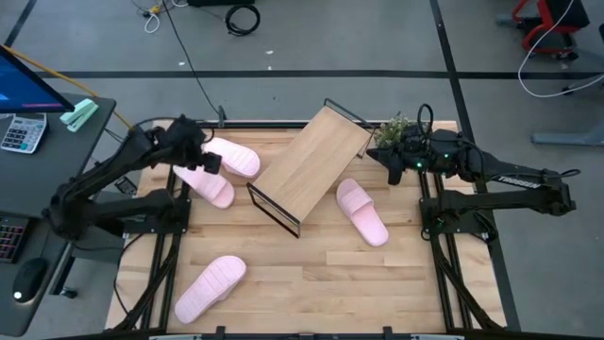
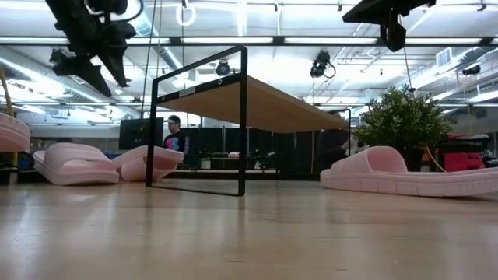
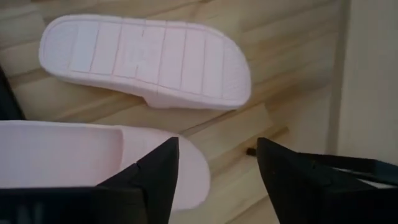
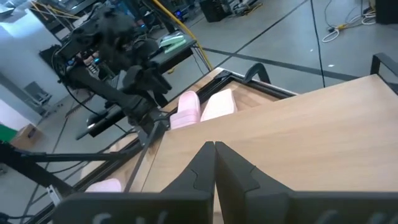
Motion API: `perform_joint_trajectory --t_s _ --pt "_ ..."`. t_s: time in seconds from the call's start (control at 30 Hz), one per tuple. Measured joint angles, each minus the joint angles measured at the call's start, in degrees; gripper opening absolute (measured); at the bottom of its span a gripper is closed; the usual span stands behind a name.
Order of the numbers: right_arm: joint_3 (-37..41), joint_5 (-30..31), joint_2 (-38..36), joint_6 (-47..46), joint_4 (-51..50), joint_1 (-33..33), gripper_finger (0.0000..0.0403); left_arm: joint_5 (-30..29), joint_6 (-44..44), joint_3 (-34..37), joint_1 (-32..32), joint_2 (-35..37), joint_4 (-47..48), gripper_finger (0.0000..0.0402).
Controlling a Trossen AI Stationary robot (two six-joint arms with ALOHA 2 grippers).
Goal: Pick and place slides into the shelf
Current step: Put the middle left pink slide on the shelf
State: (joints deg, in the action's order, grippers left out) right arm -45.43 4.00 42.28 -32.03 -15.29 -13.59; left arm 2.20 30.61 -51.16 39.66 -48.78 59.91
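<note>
Overhead, the shelf [image 1: 313,166] stood skewed near the middle of the table [image 1: 311,283], its wood top bare. Two slides [image 1: 219,173] lay side by side at the far left, just off the shelf's left end; the left gripper [image 1: 195,161] hung over them with its jaws spread and nothing between them. A third slide [image 1: 362,212] lay to the right of the shelf, and a fourth [image 1: 209,287] sat well apart at the near left edge. The right gripper [image 1: 391,161] waited by the far right corner of the shelf, beside a small green plant [image 1: 394,129], its jaws pressed together. A calculator [image 1: 23,132] rested on a side desk at the left.

From table height, the shelf's black wire frame [image 2: 243,120] stood between the left pair of slides and the one on the right, and the plant [image 2: 402,120] rose behind that right slide. A person [image 2: 174,134] showed far back in the room.

Through the left wrist camera, one slide lay sole-up [image 3: 146,59] and another [image 3: 93,158] sat just under the spread jaws, apart from them.

Through the right wrist camera, the shelf's board [image 4: 298,137] filled the foreground past the closed jaws, with the left arm [image 4: 124,93] over the pink pair beyond.
</note>
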Motion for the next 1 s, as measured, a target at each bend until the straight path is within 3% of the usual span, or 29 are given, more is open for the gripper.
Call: perform_joint_trajectory --t_s 0.4,1.0 --pt "0.0 -0.7 0.0 -0.8 -0.2 0.0 0.0016 4.5 -16.3 -0.1 15.2 -7.3 9.1 0.0237" --pt "0.0 -0.7 0.0 -1.0 -1.9 0.0 0.0016 7.1 -25.8 -0.1 19.2 -18.5 10.7 0.0341"
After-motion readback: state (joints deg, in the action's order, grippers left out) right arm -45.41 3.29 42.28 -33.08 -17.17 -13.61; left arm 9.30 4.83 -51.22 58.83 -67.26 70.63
